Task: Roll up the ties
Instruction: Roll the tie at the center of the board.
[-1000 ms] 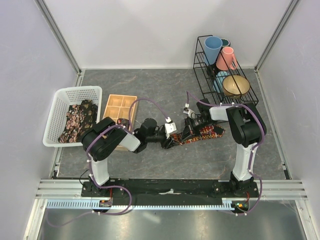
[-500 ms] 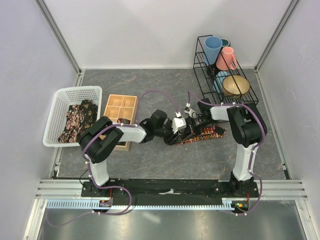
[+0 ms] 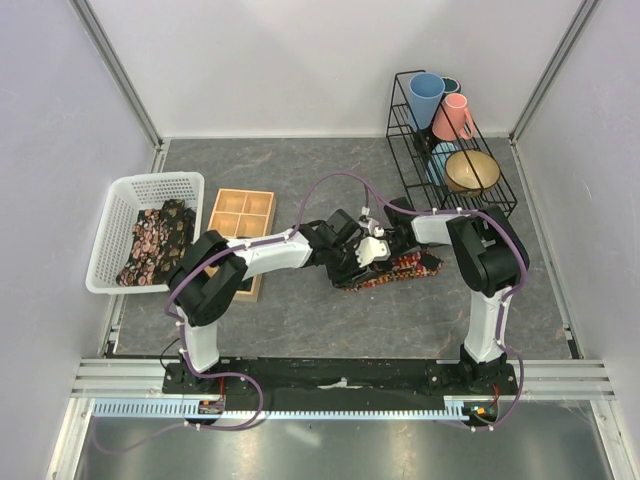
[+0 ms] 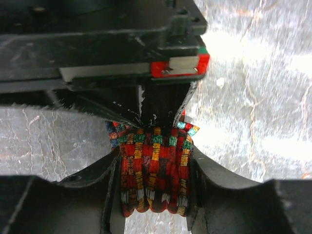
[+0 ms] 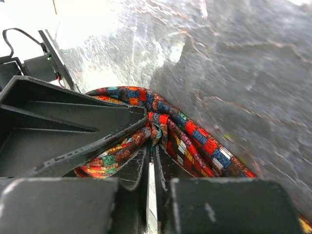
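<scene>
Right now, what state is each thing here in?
Tie: one end curled up, rest lying flat.
Left gripper: shut on tie.
Right gripper: shut on tie.
Other ties: heaped loose in basket.
Cups: standing on end in rack.

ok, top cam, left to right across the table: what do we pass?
White basket holding spare ties → wooden tray → patterned tie on the table → tan bowl in the wire rack.
</scene>
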### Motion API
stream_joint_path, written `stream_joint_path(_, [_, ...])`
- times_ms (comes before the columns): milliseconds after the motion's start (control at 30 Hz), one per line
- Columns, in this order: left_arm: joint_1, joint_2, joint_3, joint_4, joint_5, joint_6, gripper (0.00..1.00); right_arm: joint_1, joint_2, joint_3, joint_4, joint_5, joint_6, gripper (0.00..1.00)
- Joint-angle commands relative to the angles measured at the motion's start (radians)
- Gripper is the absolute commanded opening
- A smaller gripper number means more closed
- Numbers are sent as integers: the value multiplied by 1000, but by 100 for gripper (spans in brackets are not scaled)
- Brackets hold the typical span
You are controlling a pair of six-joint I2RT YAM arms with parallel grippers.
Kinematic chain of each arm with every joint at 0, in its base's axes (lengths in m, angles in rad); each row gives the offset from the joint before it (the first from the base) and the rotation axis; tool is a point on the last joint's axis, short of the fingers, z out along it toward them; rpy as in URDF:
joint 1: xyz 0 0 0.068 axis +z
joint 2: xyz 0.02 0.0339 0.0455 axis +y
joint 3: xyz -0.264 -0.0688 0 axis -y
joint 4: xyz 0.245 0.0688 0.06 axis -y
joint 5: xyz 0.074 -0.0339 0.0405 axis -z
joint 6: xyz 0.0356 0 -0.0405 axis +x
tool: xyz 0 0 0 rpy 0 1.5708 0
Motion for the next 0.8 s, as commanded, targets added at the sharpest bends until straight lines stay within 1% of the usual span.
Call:
stream_joint_path(0, [7,-4,-18,-133,-45,149,2,-11,4,3,14,45,-11,16])
stream_joint_path(33, [10,-7,-36,-142,-37,163,2,-19,-14,3,8,36,-12,22])
stream_joint_path(100, [14,4,-39,-173,-10,200,2,-43,-25,21,-29,4,-26,24])
stream_joint_path(133, [19,10,-38,-200,-10,204,2,-50,-31,30,-47,-10,-37,27])
stream_joint_path(233, [42,15,-38,-239,21,226,2,-53,-40,79,-150,-38,-97,33])
stream_joint_path(400, [67,-8,-64,-282,59,284,2,-53,-51,112,-164,-27,-98,34])
stream_joint_path(500, [71,-7,-67,-292,64,297,2,-44,-28,119,-153,14,-91,32])
stream_joint_path(567, [74,-10,-62,-289,69,297,2,-39,-23,104,-137,68,-78,32])
stream_joint_path(733, [84,-68,-38,-242,76,228,2,-30,19,81,-143,165,-103,30])
stream_joint_path(767, [87,-94,-33,-234,70,205,2,-28,26,78,-143,204,-109,29])
